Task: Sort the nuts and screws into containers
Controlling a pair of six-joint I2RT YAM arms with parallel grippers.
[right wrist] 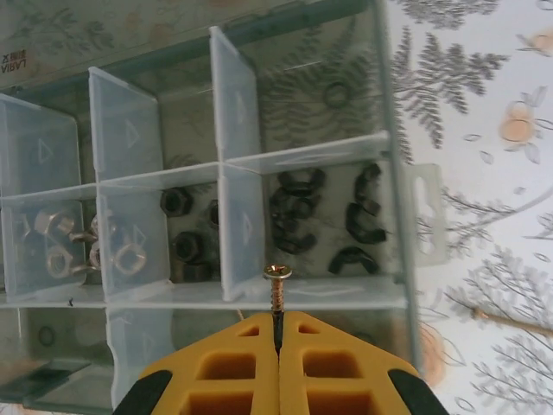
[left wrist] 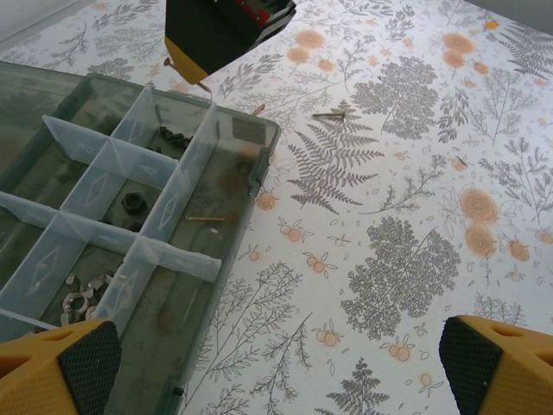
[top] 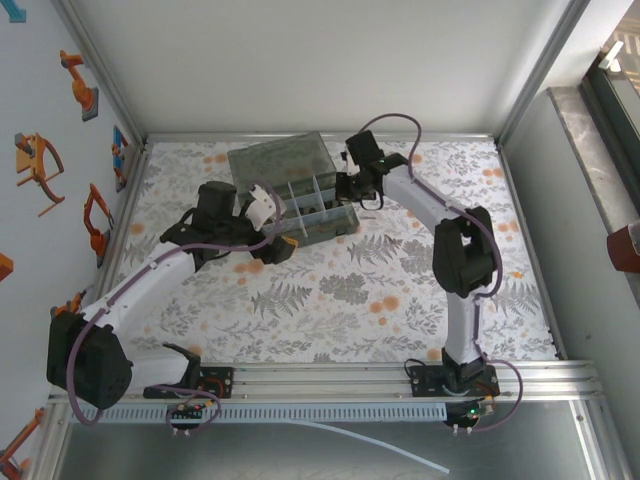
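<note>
- left gripper (left wrist: 276,373): yellow jaws spread wide with nothing between them, hanging over the fern-print worktop (left wrist: 415,216) right beside the box
- smoky-grey see-through plastic organiser box (top: 283,160): lid flipped up, sits near the far edge of the worktop, roughly mid-width; thin clear dividers split it into small compartments
- going by the right wrist view, the left-hand compartments hold shiny silver nuts (right wrist: 59,246), little hex rings in a loose heap
- next one over: black nuts (right wrist: 183,226), chunkier hex rings
- right-hand compartment: black curved pieces (right wrist: 328,216), kinda wing-shaped, can't tell the exact type
- right gripper (right wrist: 278,346): yellow jaws squeezed together on a tiny brass-coloured screw (right wrist: 277,292), pinched by the lower shaft, round head sticking out past the fingertips, held at the right end of the box
- a second brass screw (left wrist: 205,219) lies flat inside one compartment
- a loose screw (right wrist: 510,322) sits on the worktop just right of the box
</note>
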